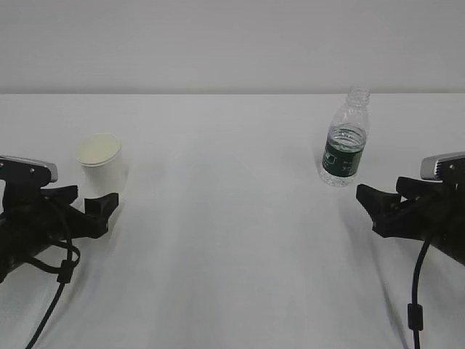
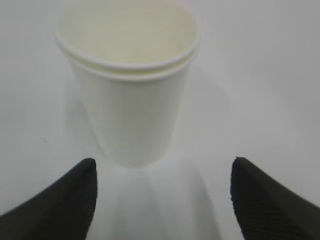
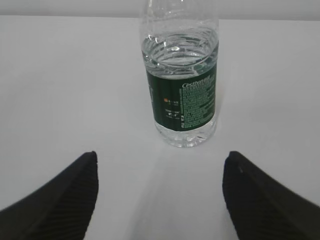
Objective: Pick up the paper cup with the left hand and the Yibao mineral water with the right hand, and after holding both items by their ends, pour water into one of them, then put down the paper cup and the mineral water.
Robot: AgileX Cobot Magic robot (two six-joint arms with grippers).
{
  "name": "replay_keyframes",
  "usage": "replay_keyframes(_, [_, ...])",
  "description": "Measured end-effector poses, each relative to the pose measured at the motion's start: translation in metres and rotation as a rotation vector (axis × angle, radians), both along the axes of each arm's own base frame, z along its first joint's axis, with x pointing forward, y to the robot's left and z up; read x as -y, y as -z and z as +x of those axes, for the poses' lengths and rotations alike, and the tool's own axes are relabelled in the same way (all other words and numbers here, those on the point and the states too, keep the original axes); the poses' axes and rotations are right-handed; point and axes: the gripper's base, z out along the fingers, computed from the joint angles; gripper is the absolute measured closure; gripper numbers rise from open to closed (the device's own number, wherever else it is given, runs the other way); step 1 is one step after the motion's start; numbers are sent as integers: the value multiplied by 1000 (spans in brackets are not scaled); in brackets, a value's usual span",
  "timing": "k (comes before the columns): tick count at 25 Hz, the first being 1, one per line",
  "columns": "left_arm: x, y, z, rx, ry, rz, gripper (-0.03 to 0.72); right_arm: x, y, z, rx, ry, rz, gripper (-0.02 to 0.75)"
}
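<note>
The white paper cup [image 1: 102, 166] stands upright at the left of the white table. In the left wrist view the cup [image 2: 131, 95] is just ahead of my open left gripper [image 2: 162, 167], apart from both fingers. The left gripper [image 1: 93, 203] sits low, just in front of the cup. The Yibao mineral water [image 1: 346, 139], a clear bottle with a dark green label and no cap, stands at the right. It shows in the right wrist view [image 3: 182, 85], partly filled, just ahead of my open right gripper [image 3: 160, 162]. The right gripper [image 1: 372, 205] is empty.
The white table [image 1: 232, 240] stretches between the two arms, with a pale wall behind it. Black cables [image 1: 59, 276] hang from both arms near the front corners.
</note>
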Motion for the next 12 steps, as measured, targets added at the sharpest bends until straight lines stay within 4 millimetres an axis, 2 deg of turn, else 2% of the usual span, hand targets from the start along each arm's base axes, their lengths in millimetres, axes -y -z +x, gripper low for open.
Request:
replay_keyframes(9, [3,12,24,29,-17,8,87,0,0,0,13,-9,-23,149])
replay_keyframes(12, [3,11,30,46,-36,7,88,0,0,0,13,-9,-25,149])
